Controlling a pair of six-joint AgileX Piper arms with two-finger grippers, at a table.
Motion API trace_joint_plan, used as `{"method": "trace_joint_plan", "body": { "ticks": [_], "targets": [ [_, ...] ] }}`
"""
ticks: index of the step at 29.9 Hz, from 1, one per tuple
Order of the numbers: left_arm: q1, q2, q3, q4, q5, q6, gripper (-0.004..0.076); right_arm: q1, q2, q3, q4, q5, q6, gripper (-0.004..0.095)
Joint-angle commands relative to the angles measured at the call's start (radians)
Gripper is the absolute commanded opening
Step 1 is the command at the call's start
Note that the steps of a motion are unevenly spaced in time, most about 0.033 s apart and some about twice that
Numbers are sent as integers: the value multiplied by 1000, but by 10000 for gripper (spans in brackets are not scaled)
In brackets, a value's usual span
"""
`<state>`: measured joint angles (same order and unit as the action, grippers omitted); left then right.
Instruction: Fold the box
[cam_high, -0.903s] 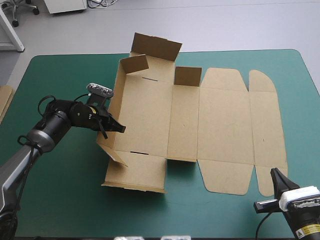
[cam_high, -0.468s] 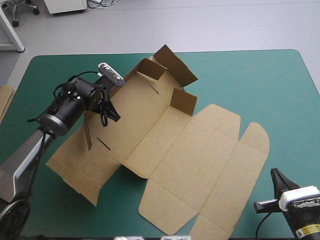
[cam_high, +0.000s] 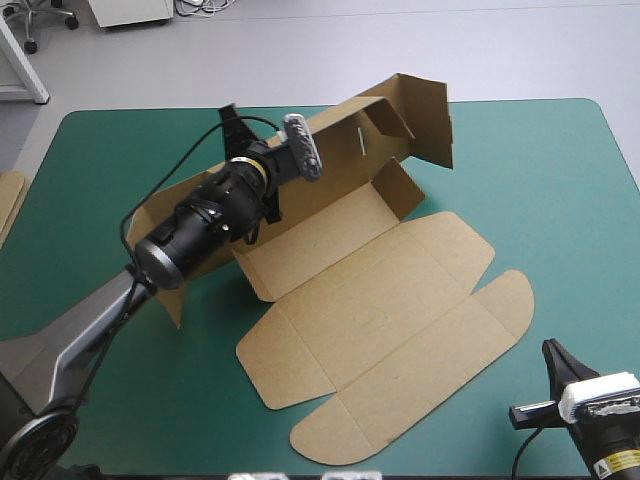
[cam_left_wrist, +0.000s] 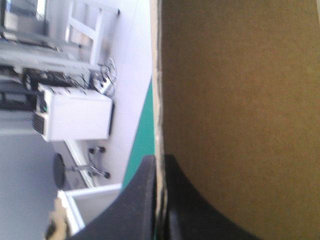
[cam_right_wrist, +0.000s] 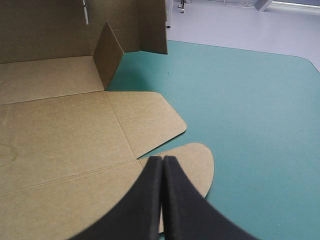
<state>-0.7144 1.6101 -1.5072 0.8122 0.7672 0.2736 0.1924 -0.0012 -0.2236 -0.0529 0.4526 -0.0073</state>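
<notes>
At the far wall of the box (cam_high: 370, 300), my left pincer (cam_left_wrist: 159, 161), clamped there, has raised it, so folding has begun; right pincer (cam_right_wrist: 163, 159) pressed together.

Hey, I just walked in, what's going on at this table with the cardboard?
The left gripper is shut on an edge of the brown box, holding the far section, with its side walls, tipped up off the table. The rest of the sheet lies flat and unfolded on the teal-green cover. The right gripper is shut and holds nothing, waiting near the table's near right corner by the box's rounded flap.
</notes>
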Motion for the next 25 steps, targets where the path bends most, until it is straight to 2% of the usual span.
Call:
{"method": "trace_joint_plan", "body": {
  "ticks": [1,6,8,11,18,21,25],
  "targets": [
    [-94,-27,-37,191,-70,-4,-10,2,13,-38,-3,-60,-7,-19],
    [-209,-27,-33,300,-88,-44,-10,2,13,-38,-3,-60,-7,-19],
    [-245,-27,-22,365,-104,-107,-10,2,13,-44,-3,-58,-5,-19],
    [-282,-29,28,540,-140,-230,-10,2,13,-57,-3,-34,-2,-19],
    [-290,-41,258,1006,-124,-609,-10,2,13,-59,-2,-30,2,-18],
    [-292,-72,338,1007,-146,-684,-10,2,13,-59,-2,-31,2,-19],
    [-293,-136,423,1007,-151,-686,-10,2,13,-59,-2,-31,0,-19]
  ]
}}
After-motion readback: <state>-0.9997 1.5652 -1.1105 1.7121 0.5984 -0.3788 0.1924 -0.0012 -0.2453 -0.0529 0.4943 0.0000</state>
